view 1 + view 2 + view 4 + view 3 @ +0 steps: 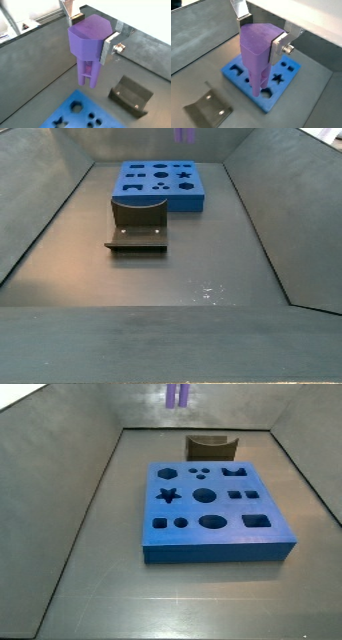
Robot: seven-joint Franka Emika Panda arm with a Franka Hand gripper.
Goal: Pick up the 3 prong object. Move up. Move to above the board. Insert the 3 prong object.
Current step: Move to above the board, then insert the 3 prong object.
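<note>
You had the hand closed on the 3 prong object, its silver fingers pressed against the thick upper end, high above the bench. In both wrist views the purple piece hung straight down from the hand, long axis upright, the thin ridged end pointing at the floor. In both side views only its lower tip showed at the top edge, so it was well clear of everything below.

The step in hand looked like the move to above the board, with the lift apparently done. In a wrist view the tip appeared over the near part of the blue slab, close to a dark cut-out, though which hole matched the prongs could not be told from these pictures.

To do it well, you needed to keep the piece vertical while travelling, since any tilt would have caught the prongs on a hole's rim. You should have settled over the matching cut-out and turned the wrist so the ridges lined up before lowering. The fixture stood just beside the board, so the path was best kept high.
</note>
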